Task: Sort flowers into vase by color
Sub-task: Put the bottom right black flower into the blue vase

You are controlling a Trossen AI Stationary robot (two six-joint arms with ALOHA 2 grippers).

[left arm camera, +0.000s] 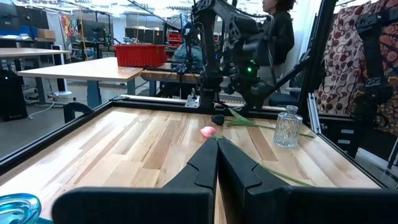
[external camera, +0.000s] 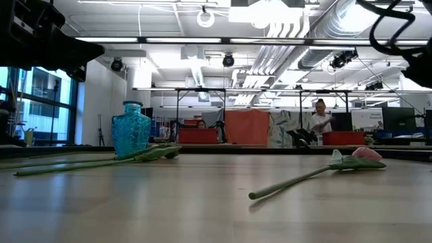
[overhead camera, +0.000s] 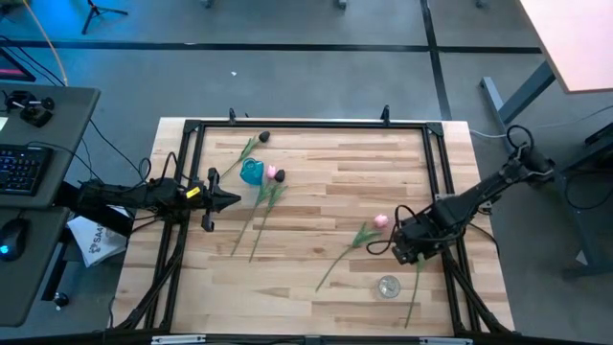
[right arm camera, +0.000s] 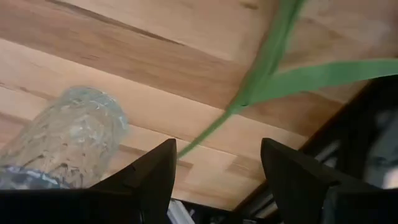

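The right end effector [overhead camera: 414, 251] is held open above a green stem [right arm camera: 261, 74], lower right of the worktop [overhead camera: 326, 192]. The left end effector [overhead camera: 233, 200] is kept closed beside the blue glass vase [overhead camera: 252, 172].

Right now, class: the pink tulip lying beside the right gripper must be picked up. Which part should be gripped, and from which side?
Grip the pink tulip at mid-stem, coming straight down from above. It lies flat on the table, the stem thin and bare there, clear of the head and leaves. The right gripper, open, is nearest.
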